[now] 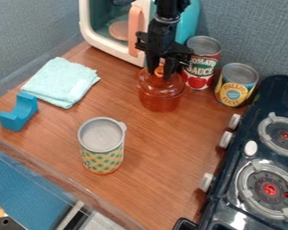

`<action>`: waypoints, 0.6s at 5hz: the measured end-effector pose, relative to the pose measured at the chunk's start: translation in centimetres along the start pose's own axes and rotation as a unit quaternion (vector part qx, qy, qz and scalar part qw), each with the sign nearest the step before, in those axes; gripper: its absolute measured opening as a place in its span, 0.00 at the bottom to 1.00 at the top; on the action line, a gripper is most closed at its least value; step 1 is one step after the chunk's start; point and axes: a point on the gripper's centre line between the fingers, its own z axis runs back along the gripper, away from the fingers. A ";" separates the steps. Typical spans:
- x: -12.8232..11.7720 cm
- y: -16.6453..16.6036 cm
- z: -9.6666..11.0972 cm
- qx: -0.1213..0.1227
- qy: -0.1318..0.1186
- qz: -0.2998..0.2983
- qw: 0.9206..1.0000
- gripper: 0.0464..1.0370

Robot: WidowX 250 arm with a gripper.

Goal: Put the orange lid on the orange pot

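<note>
Black stove sits at four o'clock. Up toward one o'clock, the black pincer pinches the orange lid by its knob, fingers a little apart, right at the top of the orange pot.

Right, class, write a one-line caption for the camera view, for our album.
End effector at the orange lid, over the orange pot, beside a red-labelled can.

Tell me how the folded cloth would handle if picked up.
The cloth would likely sag when pinched, as its edges lie soft and uneven. Its stacked layers may slip open. Being just fabric, it is probably light.
</note>
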 end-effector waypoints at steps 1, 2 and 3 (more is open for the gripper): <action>-0.1 0.1 0.0 0.002 0.000 -0.003 1.000 0.41; -0.1 0.1 -0.2 0.002 -0.005 -0.010 1.000 0.73; -0.1 -0.1 -0.2 -0.002 -0.006 -0.010 1.000 0.96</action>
